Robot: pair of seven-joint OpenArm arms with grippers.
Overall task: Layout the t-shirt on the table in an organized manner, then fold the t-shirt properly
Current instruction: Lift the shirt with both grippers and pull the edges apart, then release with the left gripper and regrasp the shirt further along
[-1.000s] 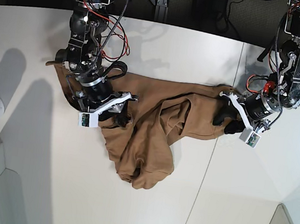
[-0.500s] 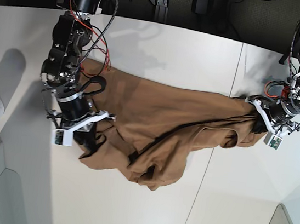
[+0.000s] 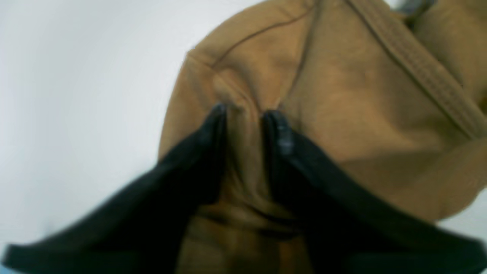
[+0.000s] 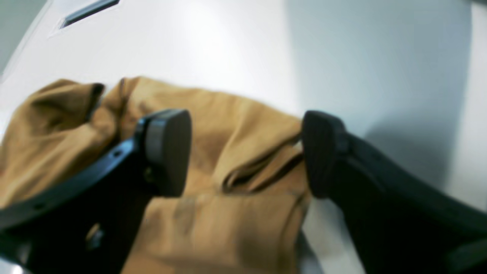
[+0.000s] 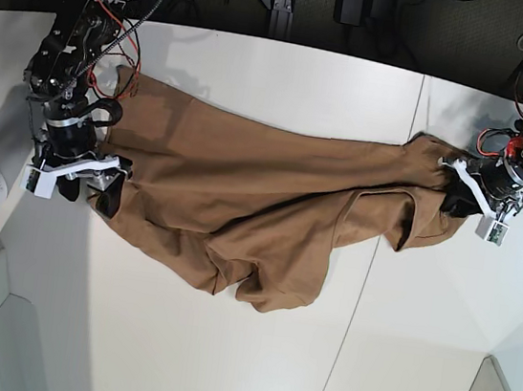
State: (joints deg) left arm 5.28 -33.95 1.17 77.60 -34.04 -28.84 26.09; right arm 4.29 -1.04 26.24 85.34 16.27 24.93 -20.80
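My left hand (image 3: 243,114) pinches a fold of the t-shirt (image 5: 260,205). My right hand (image 4: 245,152) is spread over its edge on the table (image 5: 259,70).

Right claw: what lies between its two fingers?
In the right wrist view, the right claw stands open, and a folded edge of the t-shirt lies between the fingers.

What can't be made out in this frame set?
- Left wrist view: blur leaves it unclear how firmly the left gripper pinches the t-shirt.
- Base view: collar tag not visible among the t-shirt's folds.
- Right wrist view: t-shirt cut off at the bottom edge, partly behind the open right gripper.
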